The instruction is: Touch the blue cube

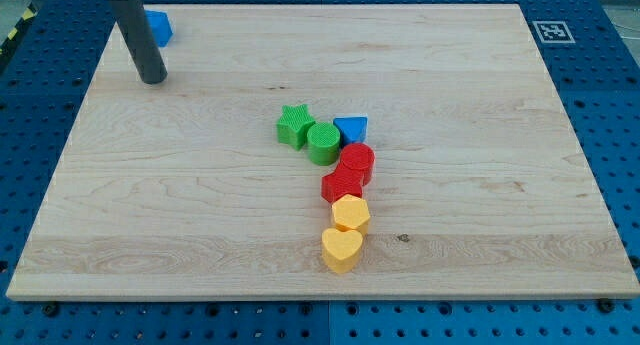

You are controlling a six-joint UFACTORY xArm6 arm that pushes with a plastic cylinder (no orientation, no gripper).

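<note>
Though partly hidden behind the rod, blue cube [159,26] at board's top-left corner; my tip [153,79] just below it; contact unclear; no claw, holds nothing.

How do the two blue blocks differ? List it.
The blue cube sits at the view's top left, partly hidden behind my rod, close to my tip. The blue triangle lies mid-board, fully visible, packed against the green cylinder and red cylinder. Both are blue.

No readable text, numbers or brands anywhere you look. Only sign: a black-and-white square marker tag [551,31] at the worktop's [450,245] top-right corner in the view; its pattern is a code, not letters.
</note>
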